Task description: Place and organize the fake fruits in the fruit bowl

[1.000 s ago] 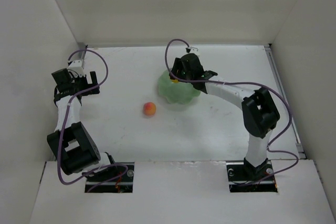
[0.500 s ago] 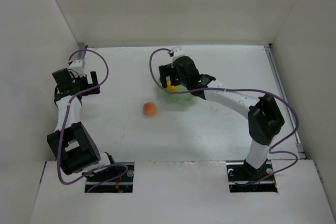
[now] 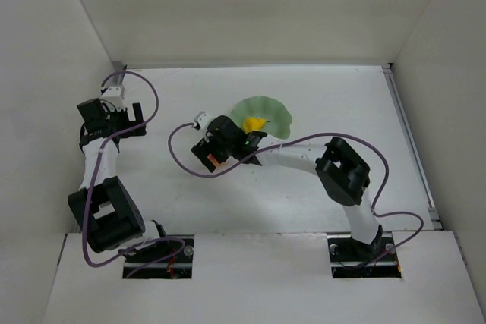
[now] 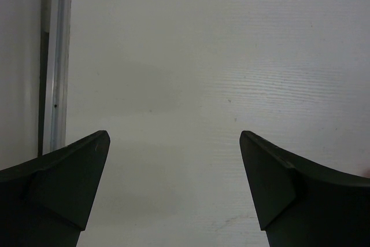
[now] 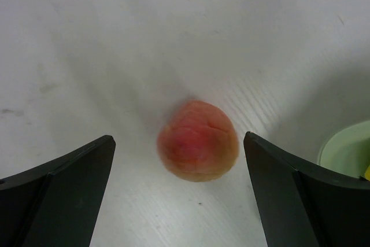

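white tabletop (image 3: 342,96) fills the walled enclosure, bare and pale under both arms. right tool (image 5: 178,137) is spread wide, its two dark fingers (image 5: 63,183) standing apart to either side of the peach (image 5: 198,141). the peach sits on the tabletop between them, nearer the right-hand finger, with a clear gap on each side and neither finger touching it. from above, only a sliver of orange shows under the tool head, so how far the tool hangs over the fruit is hard to judge; it seems low and close. past the right-hand finger, at the edge of the wrist view, a bit of the fruit bowl (image 5: 347,148) shows, pale green. in the overhead view the bowl lies just behind and to the right of this tool, and the pear (image 3: 254,123) rests inside it near the side that faces the tool. left tool (image 4: 174,134) is also spread, fingers wide apart over bare tabletop, holding nothing, well apart from both fruits and the bowl.
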Robot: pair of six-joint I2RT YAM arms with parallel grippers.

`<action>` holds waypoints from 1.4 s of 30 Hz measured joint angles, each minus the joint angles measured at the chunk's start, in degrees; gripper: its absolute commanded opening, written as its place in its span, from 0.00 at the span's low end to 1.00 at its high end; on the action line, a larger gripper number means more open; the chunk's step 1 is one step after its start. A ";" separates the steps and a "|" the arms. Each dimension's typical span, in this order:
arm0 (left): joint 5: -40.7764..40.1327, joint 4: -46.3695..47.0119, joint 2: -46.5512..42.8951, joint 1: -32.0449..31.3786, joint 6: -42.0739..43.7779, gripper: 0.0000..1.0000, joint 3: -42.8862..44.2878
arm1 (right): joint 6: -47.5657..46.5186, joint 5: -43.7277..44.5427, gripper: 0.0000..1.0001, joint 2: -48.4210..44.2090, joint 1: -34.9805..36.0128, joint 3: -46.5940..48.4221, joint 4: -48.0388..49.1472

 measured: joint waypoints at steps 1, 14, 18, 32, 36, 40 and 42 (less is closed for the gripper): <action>0.00 0.00 0.00 -0.07 0.00 1.00 0.00 | 0.07 0.74 1.00 1.18 -0.33 0.15 -0.55; 0.00 -0.13 -0.02 -0.59 -0.02 1.00 -0.11 | 0.09 0.68 0.37 5.40 -1.29 2.40 -1.92; 0.00 -0.20 -0.02 -0.59 0.00 1.00 -0.11 | 0.94 -0.55 0.21 5.27 -1.29 2.82 -1.55; 0.00 -0.24 -0.33 -1.18 0.22 1.00 -0.83 | 12.74 0.70 0.17 -16.50 -15.54 -4.35 4.20; 0.00 -0.24 -0.31 -1.51 0.22 1.00 -0.83 | 16.28 4.90 0.17 -19.26 -24.74 -10.82 5.62; 0.00 -0.24 -0.33 -1.53 0.22 1.00 -0.83 | 18.10 6.45 0.20 -18.34 -28.41 -17.31 4.15; 0.00 -0.24 -0.33 -1.51 0.24 1.00 -0.83 | 18.32 6.51 0.24 -17.51 -28.57 -18.53 3.06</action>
